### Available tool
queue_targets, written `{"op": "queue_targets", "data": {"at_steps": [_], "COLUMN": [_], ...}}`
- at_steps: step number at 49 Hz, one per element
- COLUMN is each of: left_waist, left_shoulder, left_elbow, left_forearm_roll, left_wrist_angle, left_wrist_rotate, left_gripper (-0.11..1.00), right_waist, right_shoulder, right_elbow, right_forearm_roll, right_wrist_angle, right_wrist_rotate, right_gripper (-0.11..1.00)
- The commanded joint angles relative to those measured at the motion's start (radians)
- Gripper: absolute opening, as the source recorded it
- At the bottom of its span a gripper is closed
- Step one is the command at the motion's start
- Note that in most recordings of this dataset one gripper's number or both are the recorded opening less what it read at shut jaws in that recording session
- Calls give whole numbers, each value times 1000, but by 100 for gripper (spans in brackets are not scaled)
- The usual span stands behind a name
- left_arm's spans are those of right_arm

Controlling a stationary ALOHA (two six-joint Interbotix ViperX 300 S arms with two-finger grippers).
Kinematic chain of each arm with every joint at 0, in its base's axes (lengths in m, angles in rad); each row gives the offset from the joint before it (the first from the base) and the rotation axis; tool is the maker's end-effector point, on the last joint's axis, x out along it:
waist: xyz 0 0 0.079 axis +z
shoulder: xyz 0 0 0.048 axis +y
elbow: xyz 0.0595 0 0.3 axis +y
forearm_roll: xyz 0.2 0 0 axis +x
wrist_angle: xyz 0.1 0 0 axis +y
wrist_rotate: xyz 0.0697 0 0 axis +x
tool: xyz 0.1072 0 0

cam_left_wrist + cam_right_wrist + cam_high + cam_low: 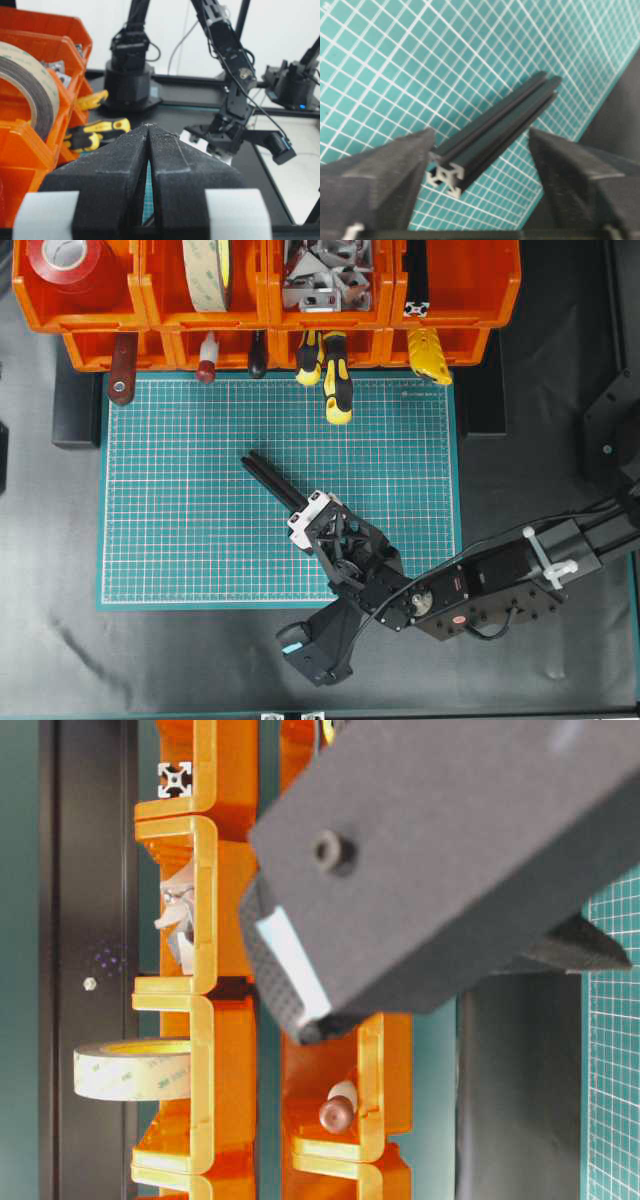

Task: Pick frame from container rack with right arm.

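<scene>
The frame (272,480), a grooved black bar, lies slanted on the green mat (180,540), well below the orange container rack (455,290). My right gripper (308,515) is at the bar's near end. In the right wrist view the frame (505,115) lies between the gripper's (481,132) open jaws, with its pale cut end close to the left finger (385,170) and a wide gap to the right one. My left gripper (148,126) is shut and empty, near the rack's left side (30,150). It does not show in the overhead view.
A second black bar (416,280) stands in the rack's top right bin; its cut end shows in the table-level view (175,778). Other bins hold tape rolls (210,270), metal brackets (325,280) and yellow-and-black screwdrivers (335,390) that stick out over the mat's far edge.
</scene>
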Motion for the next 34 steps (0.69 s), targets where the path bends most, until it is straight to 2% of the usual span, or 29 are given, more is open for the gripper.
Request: {"op": "queue_targets", "data": {"at_steps": [1,10,23,34], "left_waist": [2,2,2,0], "left_shoulder": [12,9,9,8], "left_elbow": [-26,-28,-28,-28], "left_forearm_roll": [3,3,3,3], "left_wrist_angle": [2,6,8,20], "left_wrist_rotate": [-3,-5,-5,-5], "left_gripper": [0,0,0,0], "right_waist": [3,3,5,9], "right_shoulder": [-14,-14,-14,-21], "right_elbow": [-11,-12,-14,-12], "right_forearm_roll": [18,83,235,278], "right_wrist_angle": [-8,-14,-29,-31], "right_wrist_rotate": [2,0,3,25], "right_gripper": [79,81,82,82]}}
